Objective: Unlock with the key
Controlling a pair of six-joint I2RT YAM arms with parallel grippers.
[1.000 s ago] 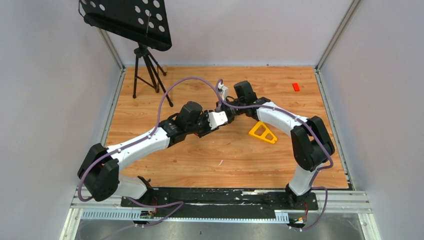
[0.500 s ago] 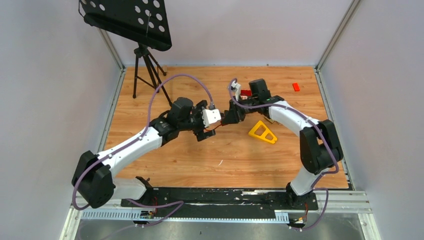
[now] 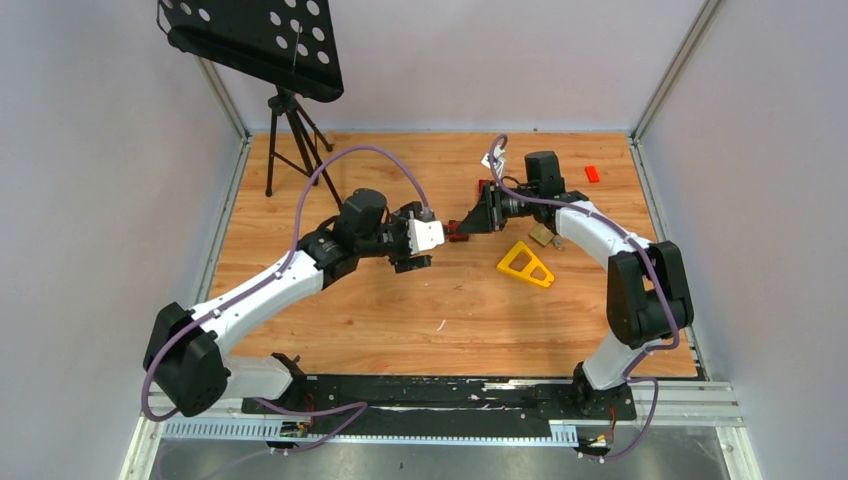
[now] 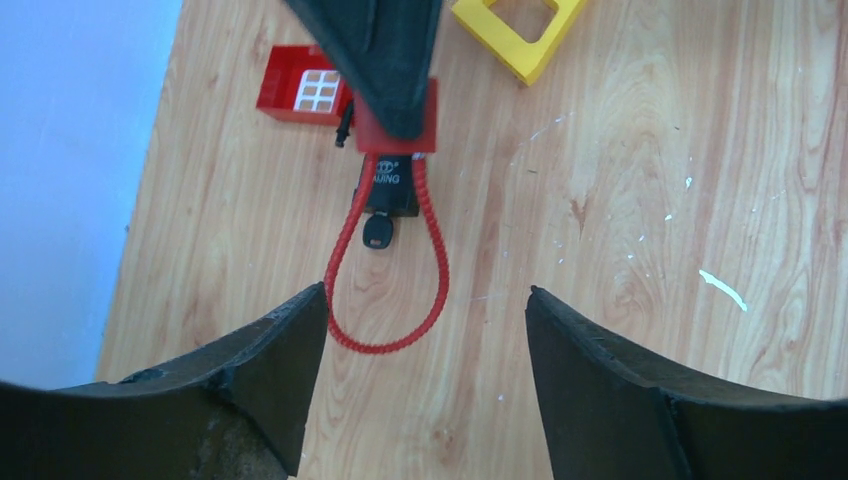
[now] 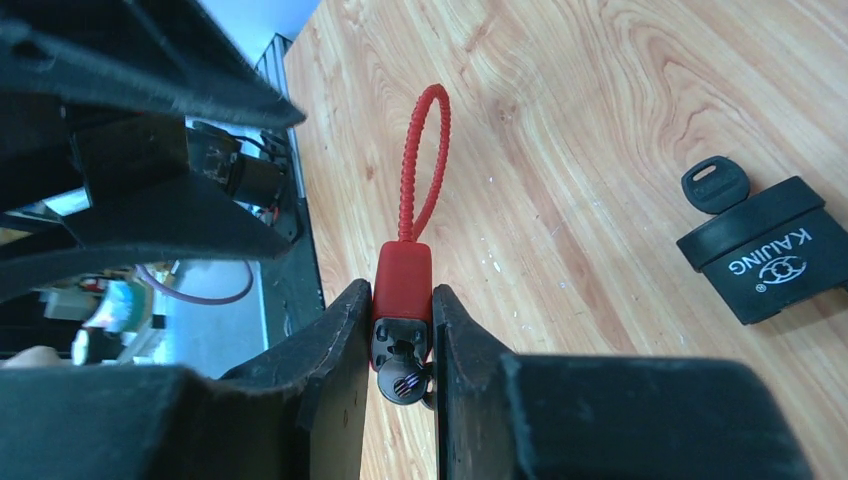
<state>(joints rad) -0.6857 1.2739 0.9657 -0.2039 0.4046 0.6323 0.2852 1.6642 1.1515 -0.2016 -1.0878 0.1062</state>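
Item: red cable lock (image 5: 402,268). Held off the table (image 3: 400,320), at mid-table, between the two arms. Red body with a black end facing the right wrist camera; whether a key sits in that end cannot be told.
Cable loop (image 4: 385,346): red, ribbed, free, pointing toward the left gripper and clear of it.
Right gripper (image 5: 402,300): closed narrowly on the lock body, one finger on each flat side.
Left gripper (image 4: 425,300): wide open, holding nothing, facing the loop with a gap between.
Key (image 5: 715,185): black head, lying on the table, touching a black padlock (image 5: 765,260) with white lettering; both appear to be just beyond the held lock.
Yellow triangular frame (image 4: 530,62): flat on the table, near the right arm.
Red brick (image 4: 280,85): on the table, toward the far right.
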